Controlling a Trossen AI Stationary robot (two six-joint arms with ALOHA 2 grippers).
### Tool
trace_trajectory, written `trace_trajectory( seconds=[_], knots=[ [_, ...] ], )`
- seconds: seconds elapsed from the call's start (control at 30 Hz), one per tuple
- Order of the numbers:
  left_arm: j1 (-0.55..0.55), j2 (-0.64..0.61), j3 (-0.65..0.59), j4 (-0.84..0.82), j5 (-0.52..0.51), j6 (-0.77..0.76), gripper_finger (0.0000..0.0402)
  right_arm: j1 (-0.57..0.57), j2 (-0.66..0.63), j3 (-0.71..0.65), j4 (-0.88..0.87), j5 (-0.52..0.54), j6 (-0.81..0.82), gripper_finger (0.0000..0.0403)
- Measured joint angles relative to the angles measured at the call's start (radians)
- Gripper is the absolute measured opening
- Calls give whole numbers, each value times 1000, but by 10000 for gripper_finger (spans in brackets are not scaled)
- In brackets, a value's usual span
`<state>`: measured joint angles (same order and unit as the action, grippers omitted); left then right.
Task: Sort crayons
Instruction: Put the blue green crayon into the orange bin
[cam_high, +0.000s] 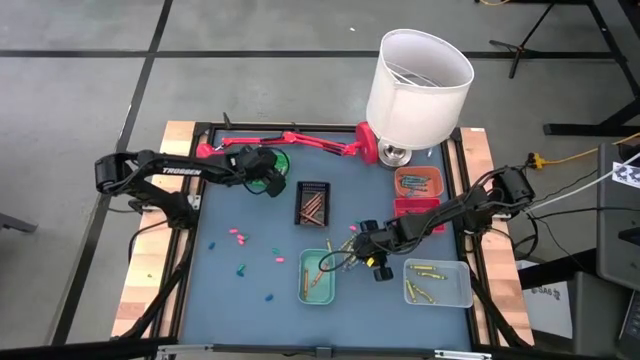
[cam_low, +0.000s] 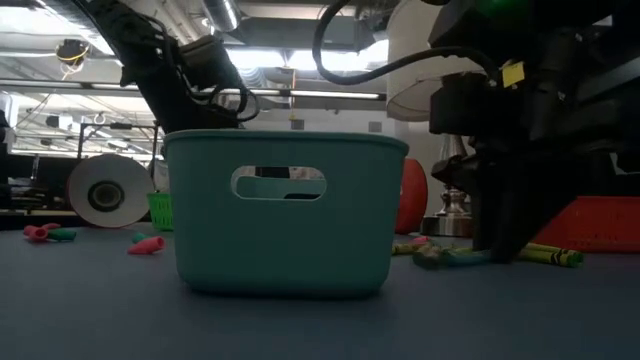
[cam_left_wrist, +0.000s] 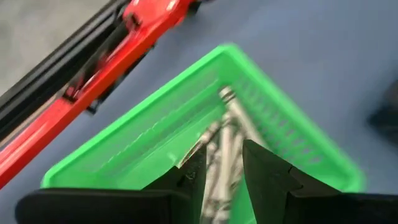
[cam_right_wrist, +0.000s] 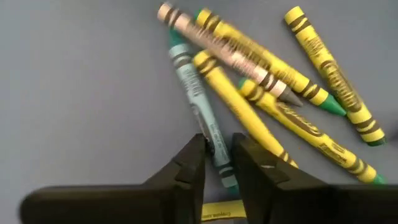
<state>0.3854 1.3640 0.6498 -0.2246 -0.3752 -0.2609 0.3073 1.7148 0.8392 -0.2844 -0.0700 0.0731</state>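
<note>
Several crayons (cam_right_wrist: 261, 68), yellow, pink and green, lie in a loose heap on the blue table (cam_high: 345, 245). My right gripper (cam_right_wrist: 219, 158) is down at this heap, closing on a teal-green crayon (cam_right_wrist: 196, 93). My left gripper (cam_left_wrist: 224, 171) hangs over the green tray (cam_left_wrist: 155, 124) at the far left (cam_high: 278, 162). Its fingers stand a narrow gap apart above pale crayons (cam_left_wrist: 227, 118) lying in that tray. I cannot tell whether they touch any. Small pencil-cap erasers lie loose at the table's left: pink (cam_high: 237, 235), teal (cam_high: 241, 269), blue (cam_high: 268, 296). My right gripper is about to pinch the teal-green crayon near its near end (cam_right_wrist: 214, 146) between its two fingers. The fingers slant down from above and lie across it. The crayon lies flat on the table, and its far end (cam_right_wrist: 177, 46) reaches into the heap.
A dark tray (cam_high: 313, 203) with brown crayons stands mid-table. A teal tray (cam_high: 317, 275) and a clear tray (cam_high: 437, 282) stand near the front. An orange tray (cam_high: 418, 180) and a red tray (cam_high: 417, 207) stand at the right. A red lamp arm (cam_high: 300, 140) and a white shade (cam_high: 420, 85) run along the far edge.
</note>
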Motion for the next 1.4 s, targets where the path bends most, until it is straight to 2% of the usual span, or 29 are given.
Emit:
trace_trajectory(
  seconds=[0.17,0.33,0.6,1.1,1.2,1.4],
  knots=[
    [-49,0,0,114,0,1,77,0,0,-1,0,-1,0,38],
    [-114,0,0,238,7,1,63,0,0,-1,0,-1,0,17],
    [-268,0,0,383,108,1,45,0,-52,-7,-24,-1,0,19],
    [-600,-1,0,476,108,-1,39,0,-295,-5,-171,6,0,17],
    [-647,-1,0,498,108,-1,39,0,-357,-5,-231,76,0,22],
    [-709,-1,0,522,102,-1,39,0,-460,-4,-395,318,5,22]
  ],
)
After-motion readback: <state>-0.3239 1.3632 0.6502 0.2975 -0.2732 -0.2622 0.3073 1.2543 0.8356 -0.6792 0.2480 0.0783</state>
